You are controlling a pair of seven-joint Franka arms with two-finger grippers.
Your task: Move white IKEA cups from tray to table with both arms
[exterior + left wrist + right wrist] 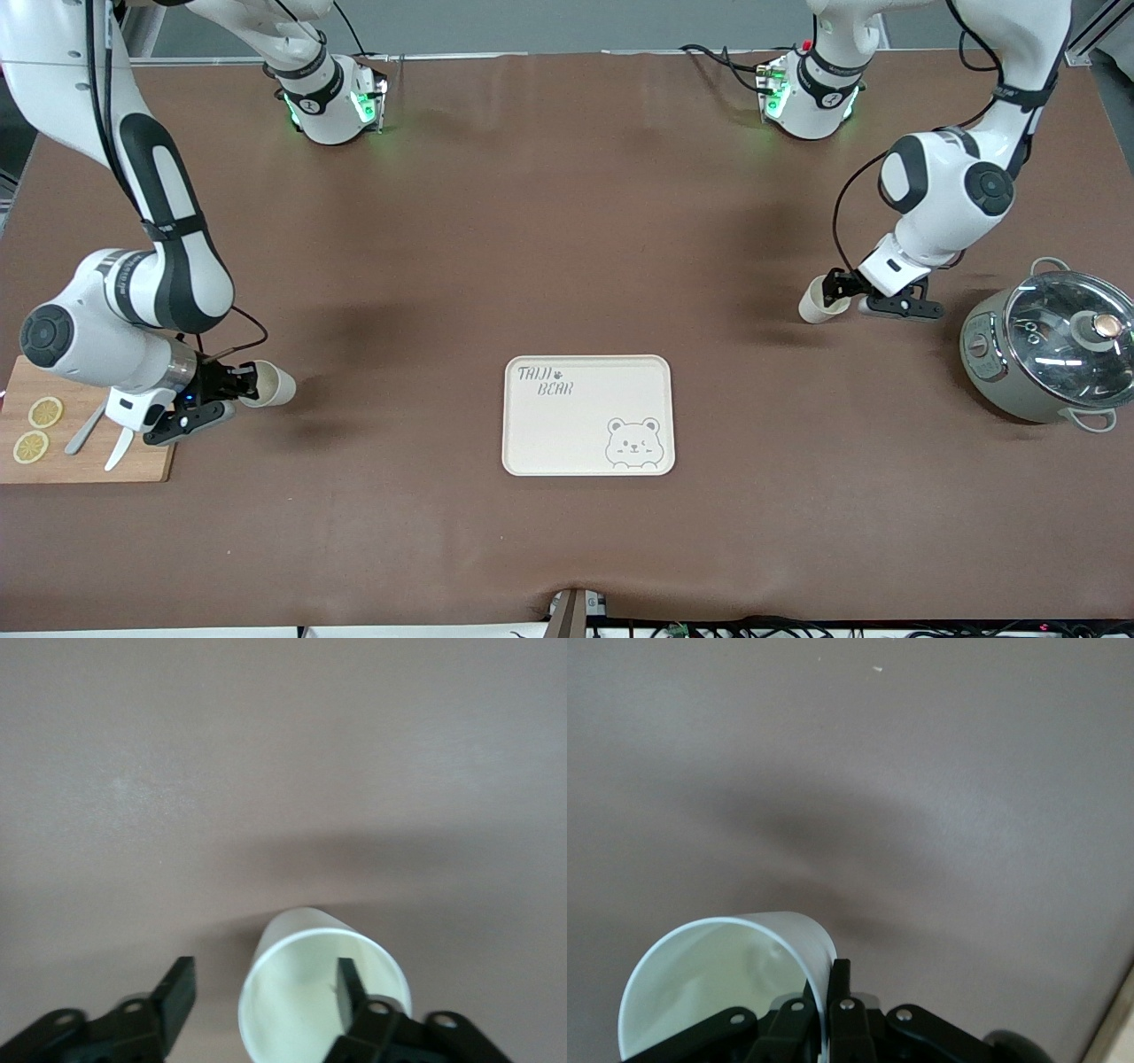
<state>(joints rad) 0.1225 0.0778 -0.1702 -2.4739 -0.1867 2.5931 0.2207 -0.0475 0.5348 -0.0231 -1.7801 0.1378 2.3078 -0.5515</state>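
Note:
One white cup is tipped sideways in my right gripper, just off the wooden board at the right arm's end of the table. In the right wrist view the right gripper is shut, pinching the wall of that cup. The second white cup is tipped on its side at my left gripper, beside the pot. In the left wrist view the left gripper is open. One finger is inside this cup and the other finger is outside, clear of the wall. I cannot tell whether this cup touches the table.
A cream bear-printed tray lies mid-table, nearer the front camera than both cups. A grey pot with a glass lid stands at the left arm's end. A wooden board with lemon slices and a utensil lies under the right wrist.

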